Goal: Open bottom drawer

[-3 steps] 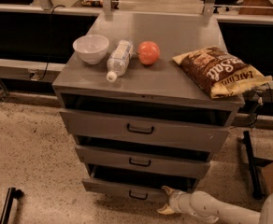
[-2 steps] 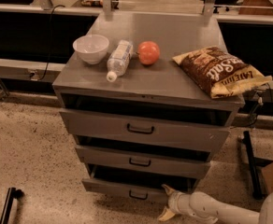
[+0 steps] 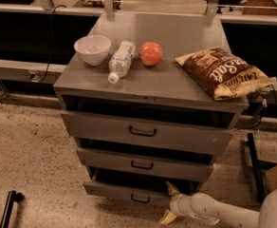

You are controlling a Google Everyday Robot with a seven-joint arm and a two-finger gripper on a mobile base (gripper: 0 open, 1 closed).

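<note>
A big grey metal cabinet (image 3: 176, 30) with three drawers is seen. The slim grey bottom drawer (image 3: 112, 190) (the lowest one) is pulled out a little. A brown chip bag (image 3: 221, 72) is laid on top. The white gripper (image 3: 169, 203) is held at the drawer's right end, fingers spread apart.

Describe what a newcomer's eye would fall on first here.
The orange-red fruit and the crinkled chip bag stand out on the grey cabinet top. Low down, the white gripper sits at the right end of the bottom drawer, which is pulled partly out.
</note>
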